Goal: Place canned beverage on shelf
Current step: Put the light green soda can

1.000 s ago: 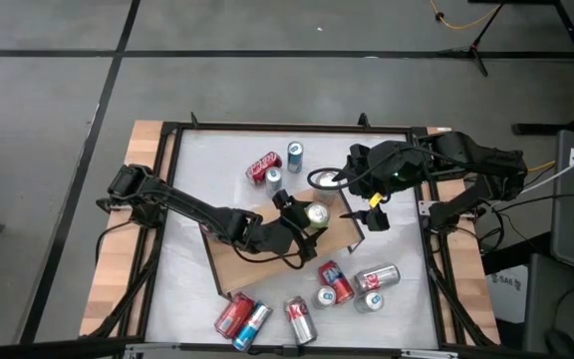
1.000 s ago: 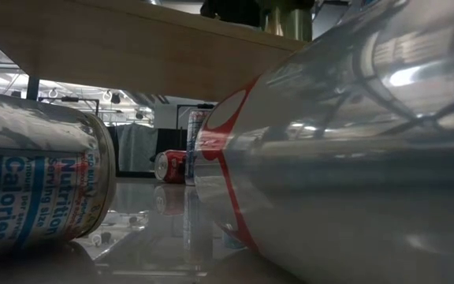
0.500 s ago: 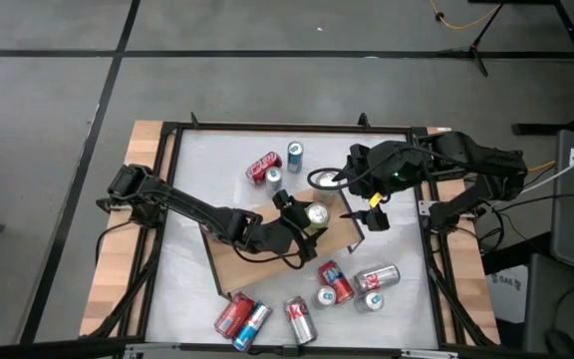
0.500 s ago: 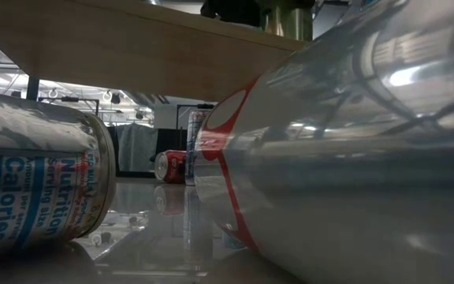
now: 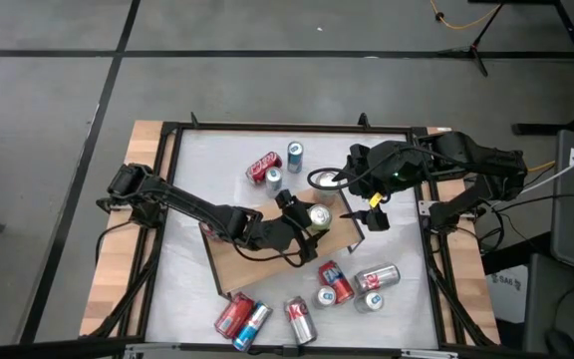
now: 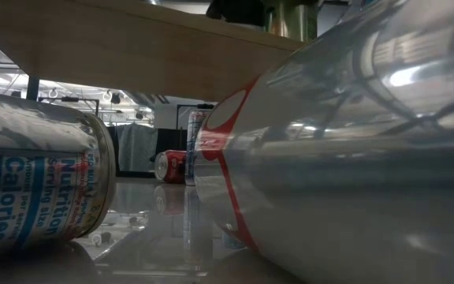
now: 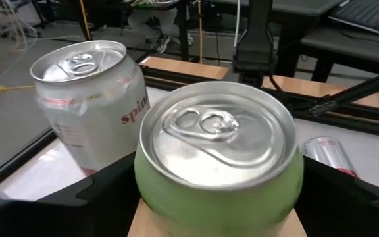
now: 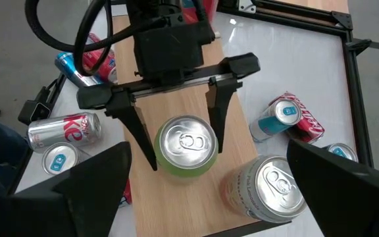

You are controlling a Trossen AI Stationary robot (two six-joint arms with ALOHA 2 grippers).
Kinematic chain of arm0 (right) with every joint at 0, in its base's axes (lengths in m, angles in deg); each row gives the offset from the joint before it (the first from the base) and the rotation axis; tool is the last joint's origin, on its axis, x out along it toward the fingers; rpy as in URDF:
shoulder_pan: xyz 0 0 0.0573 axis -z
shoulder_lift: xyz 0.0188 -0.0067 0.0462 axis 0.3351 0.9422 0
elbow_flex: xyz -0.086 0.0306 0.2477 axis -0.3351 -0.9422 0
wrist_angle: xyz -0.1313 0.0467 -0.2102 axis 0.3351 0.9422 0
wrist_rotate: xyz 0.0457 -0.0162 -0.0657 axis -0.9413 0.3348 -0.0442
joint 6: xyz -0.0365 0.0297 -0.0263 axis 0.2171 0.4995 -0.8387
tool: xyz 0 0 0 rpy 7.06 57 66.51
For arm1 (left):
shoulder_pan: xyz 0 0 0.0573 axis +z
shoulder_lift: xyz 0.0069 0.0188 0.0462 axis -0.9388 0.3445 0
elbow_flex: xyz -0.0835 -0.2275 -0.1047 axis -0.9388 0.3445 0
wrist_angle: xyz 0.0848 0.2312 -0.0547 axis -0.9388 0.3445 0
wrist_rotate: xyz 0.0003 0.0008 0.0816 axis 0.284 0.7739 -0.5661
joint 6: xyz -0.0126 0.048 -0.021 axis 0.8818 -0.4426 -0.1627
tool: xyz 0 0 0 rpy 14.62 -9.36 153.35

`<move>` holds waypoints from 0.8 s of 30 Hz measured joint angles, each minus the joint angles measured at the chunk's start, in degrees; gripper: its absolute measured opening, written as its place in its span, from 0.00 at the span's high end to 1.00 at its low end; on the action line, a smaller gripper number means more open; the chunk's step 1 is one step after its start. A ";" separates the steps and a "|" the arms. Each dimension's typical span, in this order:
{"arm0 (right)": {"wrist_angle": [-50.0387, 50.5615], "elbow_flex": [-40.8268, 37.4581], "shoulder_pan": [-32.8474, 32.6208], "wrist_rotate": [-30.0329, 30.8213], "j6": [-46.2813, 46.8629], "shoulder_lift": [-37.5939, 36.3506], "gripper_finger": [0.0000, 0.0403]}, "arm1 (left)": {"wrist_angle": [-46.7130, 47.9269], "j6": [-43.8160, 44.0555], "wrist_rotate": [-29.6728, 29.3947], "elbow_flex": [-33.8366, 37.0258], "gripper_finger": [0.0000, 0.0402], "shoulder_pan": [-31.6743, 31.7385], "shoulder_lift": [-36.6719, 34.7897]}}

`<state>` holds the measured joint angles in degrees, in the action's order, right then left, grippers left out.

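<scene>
A green can (image 5: 317,214) stands upright on the light wooden shelf (image 5: 257,261), near its right end. My left gripper (image 8: 181,148) reaches in from the table's left and is open around this can, one finger on each side. A silver can (image 8: 268,187) stands on the shelf next to it, toward the far right corner. My right gripper (image 5: 375,219) hovers open above the shelf's right end with nothing between its fingers. From the low view, the green can (image 6: 294,16) shows on top of the shelf board (image 6: 132,47). My left gripper has the green can's side wall (image 8: 162,155), just below the rim, between its two fingers (image 8: 216,112). The fingers come nearly level from the table's left, tipped slightly down. The can stays upright, its base on the shelf.
Several cans lie or stand on the white tabletop (image 5: 187,179): a red one (image 5: 264,167) and a blue one (image 5: 294,153) at the far side, others near the front (image 5: 337,284) (image 5: 242,317). Two cans (image 6: 38,189) lie close before the low camera.
</scene>
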<state>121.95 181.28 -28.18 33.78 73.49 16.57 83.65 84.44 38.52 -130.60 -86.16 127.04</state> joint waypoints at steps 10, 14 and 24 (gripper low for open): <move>-0.01 0.00 0.00 0.00 0.00 0.00 0.01 | -0.31 0.02 1.05 0.00 0.01 0.72 0.00; -0.01 0.00 0.00 0.00 0.00 0.00 0.01 | -0.31 0.02 1.03 0.00 0.01 0.63 0.00; -0.01 0.00 -0.01 -0.01 -0.01 0.00 0.01 | 0.13 -1.94 0.27 -0.02 0.02 0.63 -1.54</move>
<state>121.94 181.28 -28.19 33.77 73.48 16.57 83.77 82.50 38.79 -130.63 -85.53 125.50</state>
